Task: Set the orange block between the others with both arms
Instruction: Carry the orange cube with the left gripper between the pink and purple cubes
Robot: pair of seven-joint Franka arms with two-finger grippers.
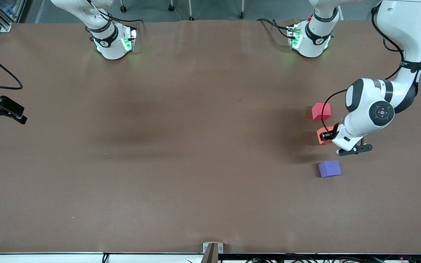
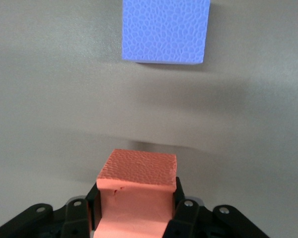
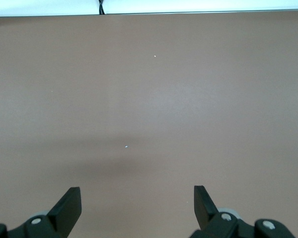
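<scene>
Left gripper (image 2: 134, 210), jaws clamped on orange block (image 1: 322, 136), holds it between red cube (image 1: 321, 111) and purple cube (image 1: 329, 168). Should lower squarely, then release. Right gripper (image 3: 137, 206) waits, jaws wide.

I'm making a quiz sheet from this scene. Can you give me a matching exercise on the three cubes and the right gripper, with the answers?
Column one:
1. orange block
2. pinkish-red cube
3. purple-blue cube
4. right gripper

Column two:
a. nearest the front camera
b. open, holding nothing
c. clamped in the left gripper
d. nearest the arm bases

Pairs: 1-c, 2-d, 3-a, 4-b
</scene>
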